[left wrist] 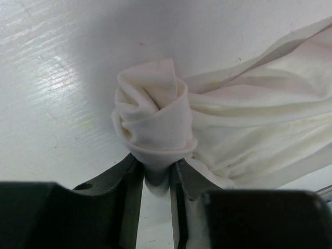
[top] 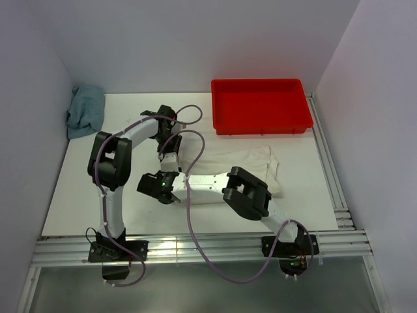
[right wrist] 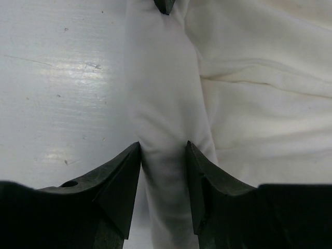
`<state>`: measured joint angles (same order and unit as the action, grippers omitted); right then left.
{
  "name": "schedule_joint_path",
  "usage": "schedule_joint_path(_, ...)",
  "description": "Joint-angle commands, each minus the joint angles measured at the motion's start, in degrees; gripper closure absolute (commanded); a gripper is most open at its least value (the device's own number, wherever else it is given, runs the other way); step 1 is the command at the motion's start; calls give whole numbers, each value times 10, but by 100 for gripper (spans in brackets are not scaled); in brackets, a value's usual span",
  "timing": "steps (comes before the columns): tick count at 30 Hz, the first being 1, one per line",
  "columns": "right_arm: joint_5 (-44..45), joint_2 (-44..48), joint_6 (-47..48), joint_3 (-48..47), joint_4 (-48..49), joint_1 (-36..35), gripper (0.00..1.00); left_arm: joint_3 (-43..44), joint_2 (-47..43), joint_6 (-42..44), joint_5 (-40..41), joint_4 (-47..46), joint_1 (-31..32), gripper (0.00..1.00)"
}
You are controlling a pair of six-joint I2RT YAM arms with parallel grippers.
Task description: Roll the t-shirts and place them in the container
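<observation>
A cream-white t-shirt (top: pixel 241 163) lies flat on the white table, its left end rolled into a tight roll (left wrist: pixel 153 119). My left gripper (top: pixel 169 162) comes at the roll from the far side. In the left wrist view its jaws (left wrist: pixel 155 166) pinch the lower end of the spiral. My right gripper (top: pixel 164 177) holds the same roll (right wrist: pixel 163 93) from the near side, its fingers (right wrist: pixel 163 148) pressed against both flanks. The unrolled cloth (right wrist: pixel 259 104) spreads away to the right. The tip of a left finger (right wrist: pixel 163 5) shows at the top of the right wrist view.
A red tray (top: pixel 260 128) stands at the back right, just beyond the shirt. A crumpled blue cloth (top: pixel 85 111) lies at the back left corner. Aluminium rails run along the right edge (top: pixel 332 182) and the front edge (top: pixel 195 251). Walls close in on three sides.
</observation>
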<state>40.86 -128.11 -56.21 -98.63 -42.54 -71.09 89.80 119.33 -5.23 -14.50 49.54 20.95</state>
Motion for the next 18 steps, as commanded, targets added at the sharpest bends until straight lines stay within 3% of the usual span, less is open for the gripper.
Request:
schedule_joint_path(1, -56, -4, -39, 26, -21, -10, 54, 21, 12, 2, 23, -30, 1, 70)
schedule_joint_path(10, -93, 37, -73, 84, 7, -10, 63, 43, 29, -4, 16, -25, 0, 69)
schedule_joint_path(13, -111, 67, -80, 134, 54, -8, 71, 43, 21, -2, 4, -29, -1, 59)
schedule_joint_path(14, -129, 78, -82, 174, 99, -6, 73, 41, 14, -2, -1, -34, -3, 50)
schedule_joint_path(18, -160, 143, -94, 269, 216, 6, 73, 47, -7, 9, -44, -39, -11, 35)
